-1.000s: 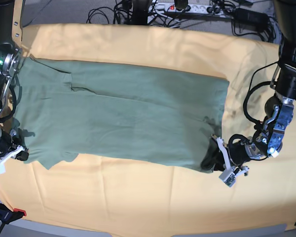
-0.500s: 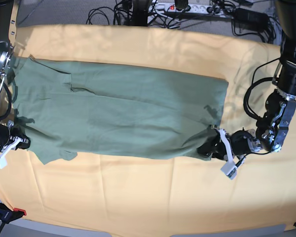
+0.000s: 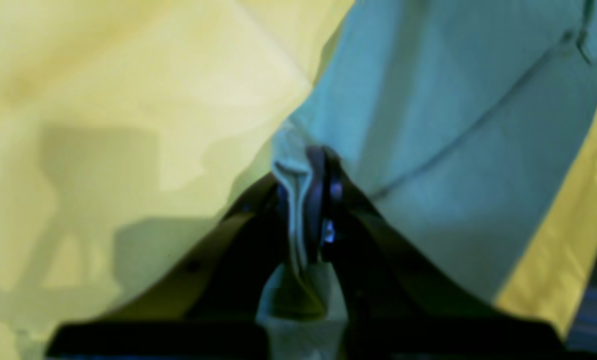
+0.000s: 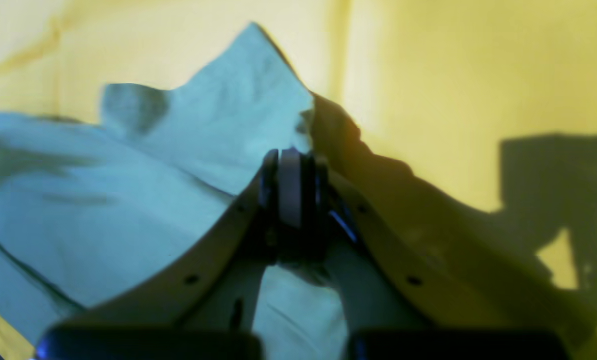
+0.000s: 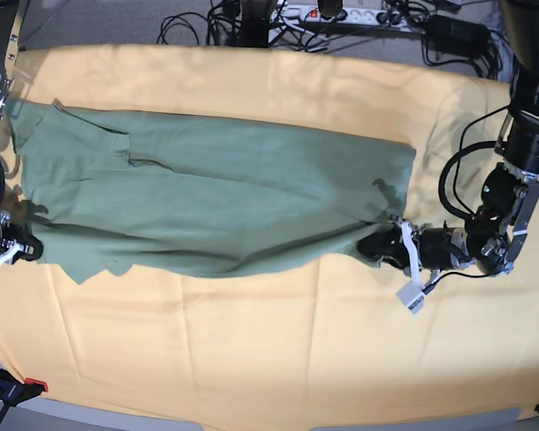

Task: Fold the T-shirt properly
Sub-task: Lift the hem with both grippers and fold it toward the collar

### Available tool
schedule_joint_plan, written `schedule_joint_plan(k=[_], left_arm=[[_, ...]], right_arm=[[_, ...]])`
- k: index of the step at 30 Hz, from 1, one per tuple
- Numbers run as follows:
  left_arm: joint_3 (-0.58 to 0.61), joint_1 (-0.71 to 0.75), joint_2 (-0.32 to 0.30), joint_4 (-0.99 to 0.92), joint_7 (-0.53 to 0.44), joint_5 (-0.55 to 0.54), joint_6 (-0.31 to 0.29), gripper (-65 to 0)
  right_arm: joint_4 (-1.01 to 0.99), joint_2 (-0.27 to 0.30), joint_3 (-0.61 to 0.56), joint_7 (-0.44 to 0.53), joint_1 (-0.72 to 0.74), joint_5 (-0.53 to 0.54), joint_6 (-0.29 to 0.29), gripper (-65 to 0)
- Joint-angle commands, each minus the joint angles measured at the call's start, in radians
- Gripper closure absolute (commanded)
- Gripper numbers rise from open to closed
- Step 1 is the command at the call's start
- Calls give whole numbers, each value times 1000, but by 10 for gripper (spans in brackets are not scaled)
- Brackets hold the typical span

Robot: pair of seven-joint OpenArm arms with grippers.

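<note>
The T-shirt (image 5: 216, 202) is spread lengthwise over the yellow-orange cloth (image 5: 269, 359) that covers the worktop, its long axis running from the left edge of the base view toward the right, nearer the far edge than the near one. The far long edge of the garment is laid flat, while the near long edge is drawn up off the cloth and stretched between the two grippers, so that it sags in a shallow curve between them. A short seam or fold line is seen on the upper left part of the fabric.

The left gripper (image 5: 382, 244), on the right side of the base view, is clenched on the near right corner of the T-shirt; in the left wrist view a pinched ridge of green fabric (image 3: 293, 200) is seen gripped between the closed jaws, with the shirt fanning out beyond it. The right gripper (image 5: 25, 249), at the left edge of the base view, is likewise clenched on the near left corner of the T-shirt; in the right wrist view green fabric (image 4: 128, 190) is seen bunched at and below the closed jaws, with a peak of cloth standing just beyond them.

Cables and a power strip (image 5: 337, 13) are seen on the floor beyond the far edge of the worktop.
</note>
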Motion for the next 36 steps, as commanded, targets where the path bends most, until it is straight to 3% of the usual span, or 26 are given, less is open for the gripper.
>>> schedule_joint_plan(k=[1,7,14,20,24,26,36], left_arm=[[-12,-31,-14,13,5,-32,-8,0],[-12,-31,-18,14,70,-59,-8,0],[-12,-59,-23,19,302,-245,-8,0],[-13,-172,-56,19,309,-279,-8,0],[-13,-225,-64,19,325,-310,-8,0],[-13,-218,-63,19,358,-357,-8,0],[-13,-130,-64,32,459,-357,-8,0]], right_arm=[[14,31,4,8,12,20,8,0],[46,35,4,4,-58,34,8,0],[80,49,4,22,-56,34,8,0],[87,51,3,24,-19,44,8,0],[87,50,4,12,-17,109,8,0],[87,50,4,-22,-19,129,8,0],[87,66,3,-134,-24,167,8,0]])
